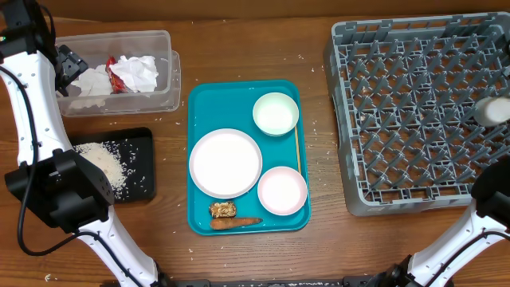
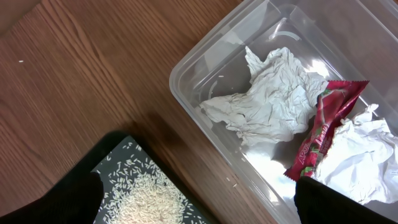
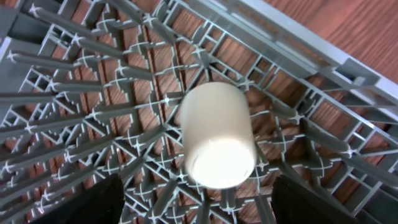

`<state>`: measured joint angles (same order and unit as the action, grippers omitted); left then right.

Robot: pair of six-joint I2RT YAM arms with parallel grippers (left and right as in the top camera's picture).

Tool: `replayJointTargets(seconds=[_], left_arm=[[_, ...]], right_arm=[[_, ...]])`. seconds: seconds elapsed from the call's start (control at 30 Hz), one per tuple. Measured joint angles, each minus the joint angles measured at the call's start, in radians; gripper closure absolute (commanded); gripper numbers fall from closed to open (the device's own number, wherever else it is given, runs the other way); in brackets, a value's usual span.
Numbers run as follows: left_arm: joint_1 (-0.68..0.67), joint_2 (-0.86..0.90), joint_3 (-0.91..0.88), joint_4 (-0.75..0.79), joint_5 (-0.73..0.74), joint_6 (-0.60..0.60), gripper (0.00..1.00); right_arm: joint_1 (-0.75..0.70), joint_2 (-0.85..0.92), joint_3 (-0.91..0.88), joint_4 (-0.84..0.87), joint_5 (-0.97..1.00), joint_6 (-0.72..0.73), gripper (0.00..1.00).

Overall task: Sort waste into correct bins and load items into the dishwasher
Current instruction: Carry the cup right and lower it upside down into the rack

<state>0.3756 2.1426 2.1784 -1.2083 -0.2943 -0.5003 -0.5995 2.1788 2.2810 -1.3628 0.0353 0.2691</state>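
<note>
The small cup [image 3: 217, 134] rests on the dish rack [image 3: 93, 93] between the right gripper's [image 3: 198, 183] spread fingers.

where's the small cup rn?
Overhead view: the small cup is at the right edge of the grey dish rack. The right wrist view shows it over the pegs, between the fingers of the open right gripper.
</note>
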Motion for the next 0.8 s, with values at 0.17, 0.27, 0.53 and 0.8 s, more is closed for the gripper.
replayJointTargets(seconds=[0.17, 0.27, 0.53, 0.8], left_arm=[[0.000, 0.000, 0.000, 0.000, 0.000, 0.000, 0.00], [0.000, 0.000, 0.000, 0.000, 0.000, 0.000, 0.00], [0.000, 0.000, 0.000, 0.000, 0.000, 0.000, 0.00], [0.000, 0.000, 0.000, 0.000, 0.000, 0.000, 0.00]], right_arm=[[0.008, 0.000, 0.000, -0.043, -0.030, -0.004, 0.21], [0.028, -0.003, 0.000, -0.060, -0.054, -0.007, 0.21], [0.206, -0.087, 0.000, -0.071, -0.020, -0.029, 0.15], [0.234, -0.122, -0.077, -0.061, 0.159, 0.069, 0.95]])
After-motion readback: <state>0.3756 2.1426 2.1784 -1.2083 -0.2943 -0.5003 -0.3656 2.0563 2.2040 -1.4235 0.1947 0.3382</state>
